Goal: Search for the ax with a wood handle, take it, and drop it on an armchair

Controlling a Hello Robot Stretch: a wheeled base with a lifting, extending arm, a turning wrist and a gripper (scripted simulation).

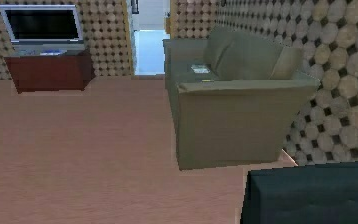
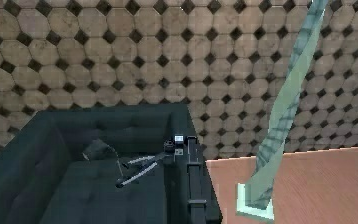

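The arm [image 2: 194, 190] reaches out over the dark armchair [image 2: 97, 125], and the gripper [image 2: 135, 170] hangs above the chair's seat cushion, towards the side nearer the arm. A dark grey curved shape [image 2: 99, 150] sits against the cushion just past the fingers. It may be the ax's head (no wood handle can be made out), so I take the ax to be at or just beyond the gripper's far end, over the seat. With the cushion right behind the fingers, I cannot tell whether the gripper is grasping anything or whether that shape already rests on the armchair.

By my reading, the step in hand is the drop itself. To do it well, the gripper's far end should sit over the middle of the seat, away from the chair's front edge and its arms, and low enough that the ax lands flat and does not bounce or slide off. Afterwards the arm should draw straight back from the armchair and not sweep sideways, so the fingers do not drag the tool along.

A pale leaning pole [image 2: 287, 110] stands just beside the armchair, and a sideways swing could strike it. An olive sofa [image 1: 227, 90] lies beyond the armchair and is not the target.
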